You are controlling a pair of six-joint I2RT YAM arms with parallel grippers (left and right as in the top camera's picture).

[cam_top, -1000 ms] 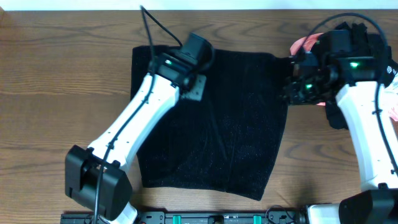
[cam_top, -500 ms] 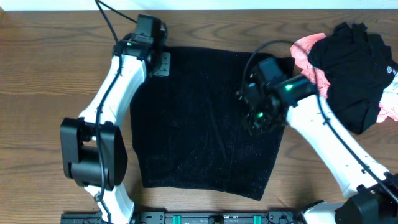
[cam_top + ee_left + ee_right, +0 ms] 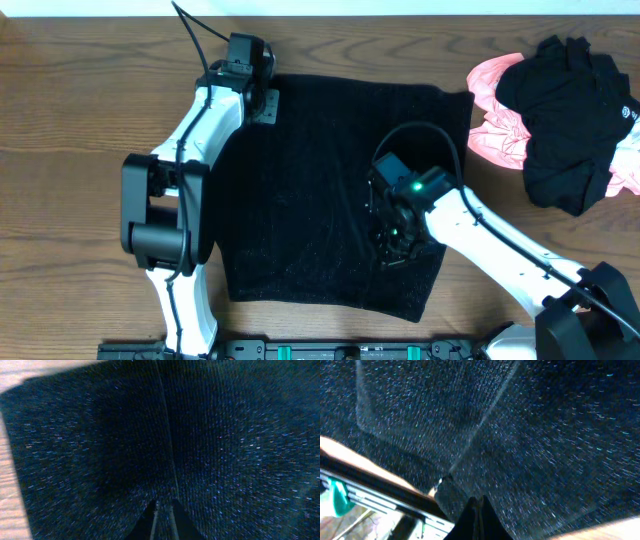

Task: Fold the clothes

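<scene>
1. Garment (image 3: pixel 320 180) lies spread flat near the middle of the table (image 3: pixel 80 150). It has the same place and outline as a second ago, and no fold is made yet.
2. Pile (image 3: pixel 560 120) of pink and black clothes sits at the far right, just beside the garment's corner. A second ago the right arm hid much of it; now it shows whole.
3. Right gripper (image 3: pixel 392 248) has made the biggest move. It has swept from the garment's right edge by the pile, inward and down, and now sits over the lower right-of-middle of the cloth.
4. Left gripper (image 3: pixel 262 103) has moved less, from the upper middle to the top left corner. It is still moving.
5. Jaws on the right have closed within this second; those on the left are nearly shut. In each wrist view the fingertips are close to the knit, but I cannot tell whether any cloth is pinched between them.
6. Seam (image 3: pixel 167 435) runs straight down to the left fingertips in the left wrist view.
7. Judgement: both arms are still travelling, so the first fold is yet to begin and nearly the whole task remains. If either pinch has missed the cloth, a lift would bring up only one point, or none, and bunch the garment rather than fold it.
</scene>
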